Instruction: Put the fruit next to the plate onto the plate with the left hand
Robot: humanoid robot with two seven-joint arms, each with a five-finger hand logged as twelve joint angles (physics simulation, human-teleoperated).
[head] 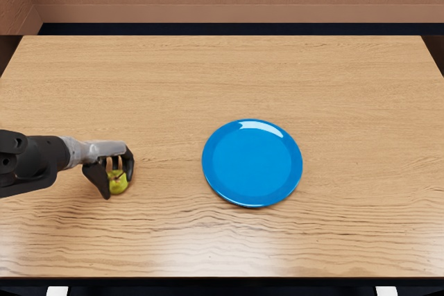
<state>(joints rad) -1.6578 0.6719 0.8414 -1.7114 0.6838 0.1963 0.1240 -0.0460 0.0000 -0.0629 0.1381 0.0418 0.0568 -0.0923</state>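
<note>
The left arm point(38, 161) comes in low from the left edge and ends in the left robot hand point(111, 173), which is closed around the fruit point(118, 184). The fruit is small and yellow-green. It shows between the dark fingers point(128, 169), which curl down over its top and far side, while the thumb drops along its near left side. The hand reads as grasping the fruit, not merely resting beside it. How firm the hold is cannot be told from this view.

The fruit is on the left part of the tabletop point(222, 81), at or very close to the surface. Whether it has left the wood at all is unclear, since the hand's shadow sits tight under it.

The plate point(252, 164) is blue and round. It lies near the middle of the tabletop, to the right of the hand and well apart from it, and its face is bare.

The right arm is out of view.

As for progress, the reach and the grip look done, so the task is in its early half. What is left, by my reading, is the lift, the carry rightward over the bare wood to the plate, the set-down on the blue face, and the release. None of that shows as done, because the fruit is not yet on the plate.
</note>
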